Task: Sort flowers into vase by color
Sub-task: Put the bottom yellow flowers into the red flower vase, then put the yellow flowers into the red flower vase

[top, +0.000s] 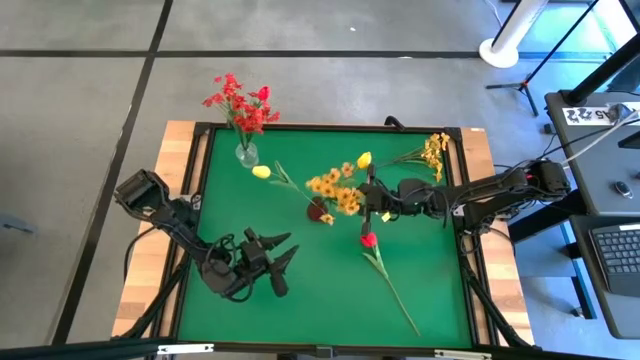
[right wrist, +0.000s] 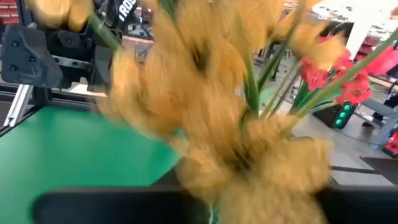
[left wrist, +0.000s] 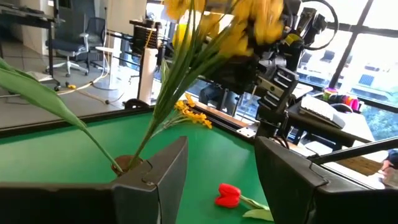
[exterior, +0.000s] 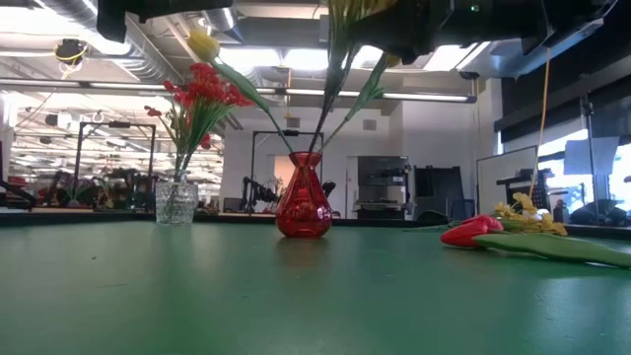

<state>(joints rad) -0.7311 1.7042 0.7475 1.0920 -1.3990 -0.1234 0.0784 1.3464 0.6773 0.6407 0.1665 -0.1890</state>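
Note:
A red vase [top: 318,211] [exterior: 304,197] stands mid-table and holds a bushy yellow spray [top: 336,187] and two yellow tulips [top: 261,172] [top: 364,159]. At the far left stands a clear glass vase [top: 245,154] [exterior: 175,201] with a red spray [top: 241,103]. One red tulip [top: 368,239] [left wrist: 228,195] lies on the cloth, and another yellow spray [top: 433,151] lies by the far right corner. My right gripper [top: 368,203] hovers just right of the red vase, and the yellow spray [right wrist: 217,118] fills its wrist view. My left gripper [top: 278,256] [left wrist: 217,180] waits open near the left.
The table has a raised dark frame [top: 330,128] around green cloth. The red tulip's long stem [top: 398,297] runs toward the near right corner. Bare cloth lies in the near middle [top: 320,300]. Beyond the table are a monitor stand and a desk with a keyboard [top: 620,250].

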